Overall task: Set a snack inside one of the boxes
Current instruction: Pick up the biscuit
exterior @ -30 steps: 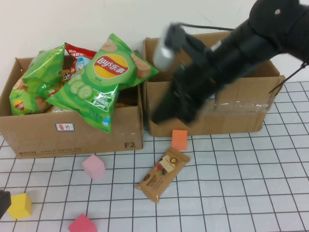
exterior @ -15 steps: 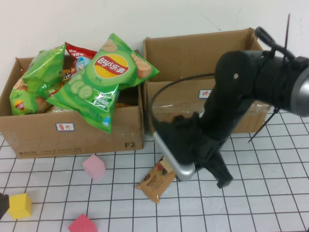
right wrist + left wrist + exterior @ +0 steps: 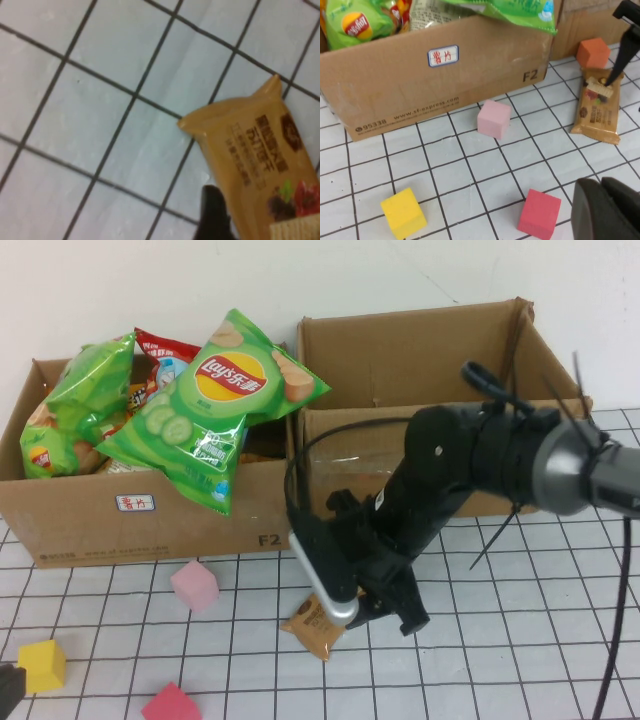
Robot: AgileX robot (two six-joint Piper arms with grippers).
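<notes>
Room on the gridded tabletop (image 3: 520, 640) is widest to the right of the right arm, where bare squares run to the edge of the high view. In front of the left box (image 3: 60, 530) the floor is broken up by a pink cube (image 3: 194, 586), a yellow cube (image 3: 40, 665) and a red cube (image 3: 170, 705), all well apart. An orange cube (image 3: 592, 52) sits just beside the top end of the snack bar (image 3: 312, 625), near the front wall of the right box (image 3: 400, 340). The two boxes stand side by side, walls touching. The left one is heaped with green chip bags (image 3: 215, 405) overhanging its front edge; the right one's opening is unobstructed.

The right gripper (image 3: 385, 605) is low over the snack bar; it is open. The left gripper (image 3: 6, 688) is at the near left corner, closed.

The snack bar is a flat tan wrapper with crimped ends, printed with a wafer and berries, lying on the table angled across the grid lines.
</notes>
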